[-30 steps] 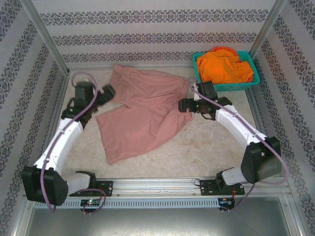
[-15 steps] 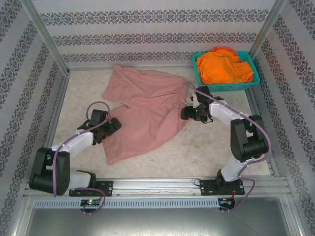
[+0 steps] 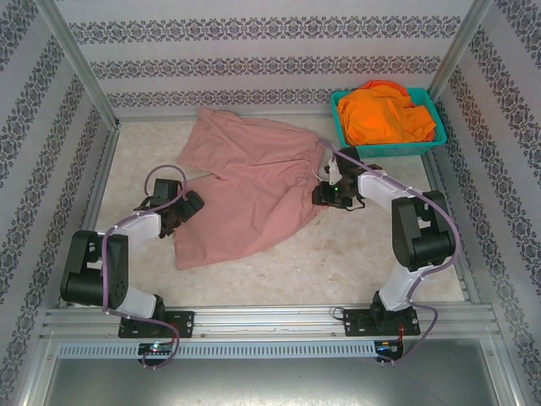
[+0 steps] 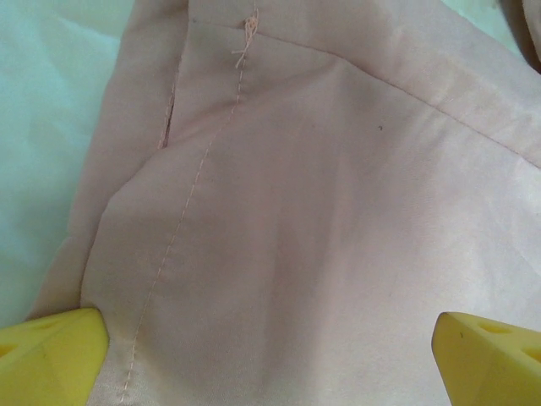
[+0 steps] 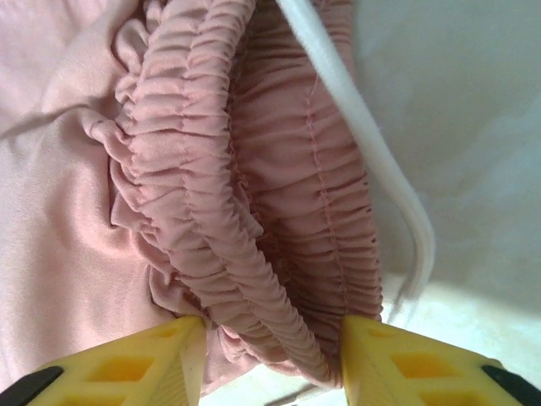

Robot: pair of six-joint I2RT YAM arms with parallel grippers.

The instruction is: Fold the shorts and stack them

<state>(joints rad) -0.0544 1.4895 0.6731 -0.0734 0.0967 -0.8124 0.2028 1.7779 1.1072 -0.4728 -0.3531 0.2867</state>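
The dusty pink shorts (image 3: 249,190) lie spread flat on the table, waist to the right. My right gripper (image 3: 321,194) is at that waist. In the right wrist view its yellow fingers (image 5: 144,364) are on both sides of the gathered waistband (image 5: 279,194), and the right gripper (image 5: 270,347) is still closing on it. The white drawstring (image 5: 372,152) runs beside the waistband. My left gripper (image 3: 188,205) is low at the left edge of the near leg. It stands wide open over flat pink cloth (image 4: 279,211), which lies between the left gripper's (image 4: 270,355) tips. Orange shorts (image 3: 385,114) fill the basket.
The teal mesh basket (image 3: 385,150) stands at the back right, close behind my right arm. Metal posts and patterned walls close in the table on three sides. Bare tabletop (image 3: 355,254) lies in front of the shorts.
My right gripper has closed from wide open to about half open around the waistband. The left arm has swung down from the far leg to the near leg's left edge. The near leg has shifted a little.
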